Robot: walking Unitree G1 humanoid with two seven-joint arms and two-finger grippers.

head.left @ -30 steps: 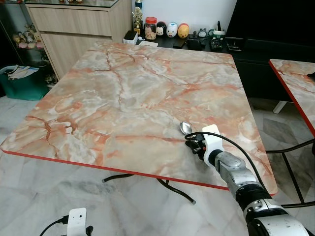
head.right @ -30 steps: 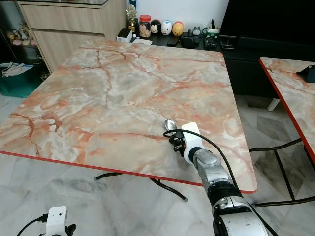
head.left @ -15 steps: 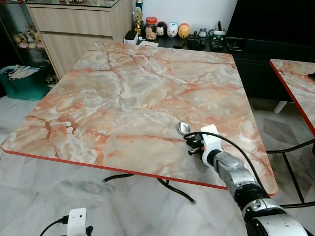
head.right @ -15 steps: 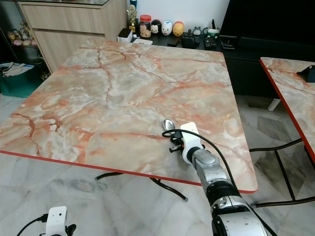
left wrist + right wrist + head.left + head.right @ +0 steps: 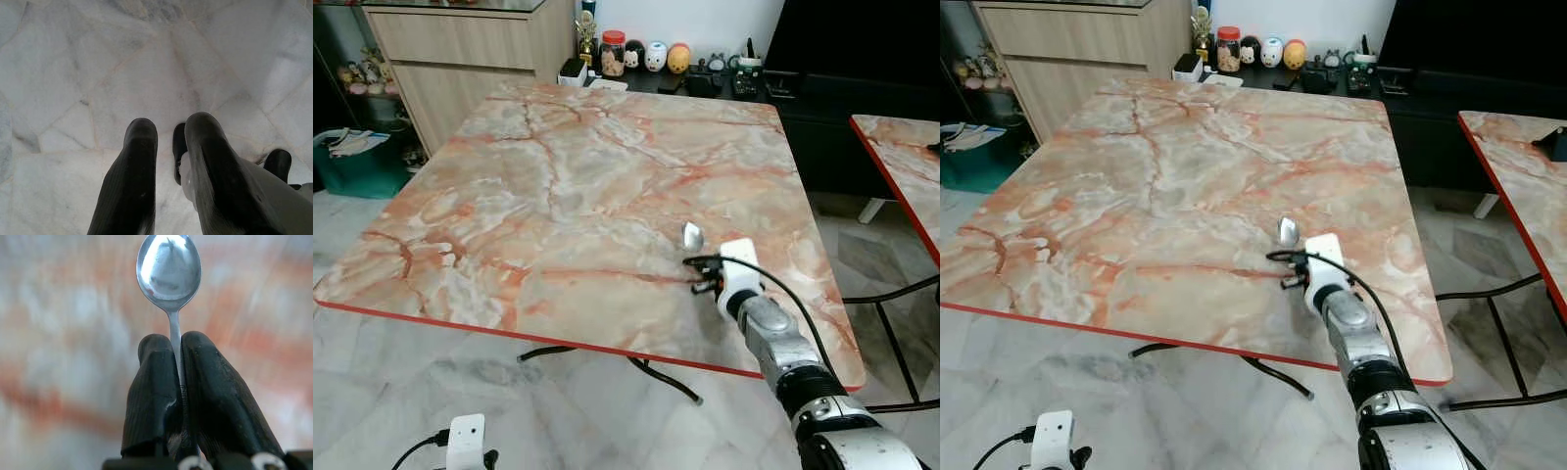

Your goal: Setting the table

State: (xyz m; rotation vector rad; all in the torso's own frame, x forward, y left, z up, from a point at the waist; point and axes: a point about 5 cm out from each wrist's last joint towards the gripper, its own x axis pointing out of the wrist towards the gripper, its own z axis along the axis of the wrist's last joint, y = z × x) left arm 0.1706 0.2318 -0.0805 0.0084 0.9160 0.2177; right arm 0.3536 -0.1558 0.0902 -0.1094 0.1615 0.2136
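I hold spoon (image 5: 168, 269) pinched by handle in right gripper (image 5: 177, 362), bowl out front for laying on counter (image 5: 558, 176) — near its right edge. Left gripper (image 5: 168, 147) idle, fingers slightly parted, empty.

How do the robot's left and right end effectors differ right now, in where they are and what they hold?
The right end effector is out over the marble table, while the left end effector hangs low above the pale floor tiles. The right one is shut on a spoon whose bowl sticks out past its fingertips; the left one holds nothing. Both have two long black fingers.
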